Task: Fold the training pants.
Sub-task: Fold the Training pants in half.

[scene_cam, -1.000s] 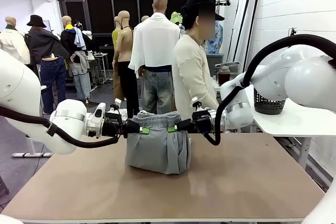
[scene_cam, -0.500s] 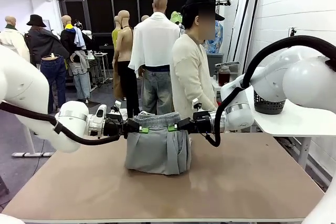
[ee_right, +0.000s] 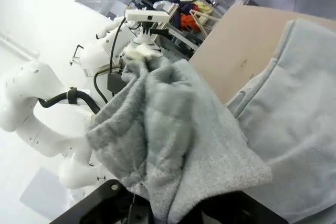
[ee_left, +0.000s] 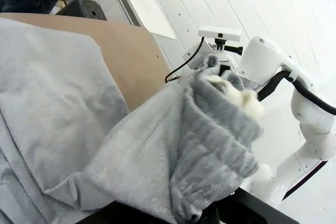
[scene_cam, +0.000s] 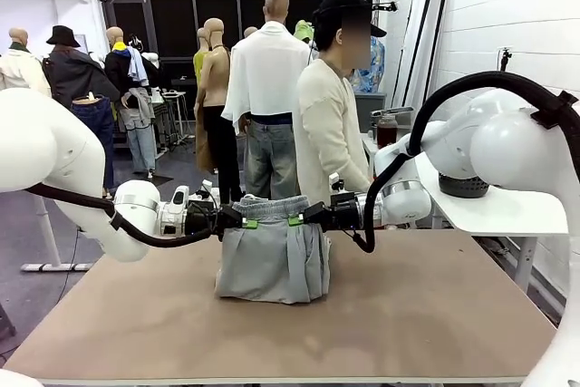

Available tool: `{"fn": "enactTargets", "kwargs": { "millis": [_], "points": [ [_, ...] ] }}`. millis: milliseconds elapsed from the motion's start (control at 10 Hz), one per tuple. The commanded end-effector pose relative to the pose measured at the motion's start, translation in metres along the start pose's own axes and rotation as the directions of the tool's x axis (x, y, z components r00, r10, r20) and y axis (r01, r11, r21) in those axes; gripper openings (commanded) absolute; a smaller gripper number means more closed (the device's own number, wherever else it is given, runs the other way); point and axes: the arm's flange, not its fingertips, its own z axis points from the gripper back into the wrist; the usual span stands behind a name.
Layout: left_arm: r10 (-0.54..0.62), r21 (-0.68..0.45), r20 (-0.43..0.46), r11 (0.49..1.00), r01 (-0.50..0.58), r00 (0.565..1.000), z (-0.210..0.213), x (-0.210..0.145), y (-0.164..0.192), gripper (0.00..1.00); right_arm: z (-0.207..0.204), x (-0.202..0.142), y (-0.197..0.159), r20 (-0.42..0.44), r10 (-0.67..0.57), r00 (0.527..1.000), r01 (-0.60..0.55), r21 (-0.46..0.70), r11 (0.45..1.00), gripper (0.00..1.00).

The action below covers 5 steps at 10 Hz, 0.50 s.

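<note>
The light grey training pants (scene_cam: pixel 272 258) hang by their gathered waistband above the brown table (scene_cam: pixel 408 314), lower part bunched on the tabletop. My left gripper (scene_cam: pixel 246 222) is shut on the waistband's left end, my right gripper (scene_cam: pixel 295 220) on its right end, close together. In the left wrist view the gathered waistband (ee_left: pixel 210 145) bunches over my fingers, with more grey cloth (ee_left: pixel 47 103) lying on the table. In the right wrist view the pants (ee_right: pixel 168 145) drape over the hidden fingers.
A person in a cream top (scene_cam: pixel 331 124) stands at the far side of the table, just behind the pants. A white side table (scene_cam: pixel 489 206) with a dark basket (scene_cam: pixel 464 183) stands at the right.
Both grippers have lowered slightly with the waistband, and the left arm's elbow has swung rightward and down. The pants sag a little lower onto the table.
</note>
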Motion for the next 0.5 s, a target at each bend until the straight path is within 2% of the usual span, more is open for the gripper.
{"fn": "enactTargets", "kwargs": {
  "millis": [0,400],
  "points": [
    [-0.026,0.024,0.006,0.999,0.026,1.0,0.0042,-0.0018,-0.011,0.0,0.0055,-0.0002,0.0072,0.004,0.02,1.0,-0.02,-0.005,1.0,0.0],
    [-0.014,0.008,0.0,1.0,0.014,1.0,-0.0006,0.0012,-0.0071,0.0,0.0003,0.002,0.0046,0.0,0.009,1.0,-0.009,0.0,1.0,0.0]
  ]
}}
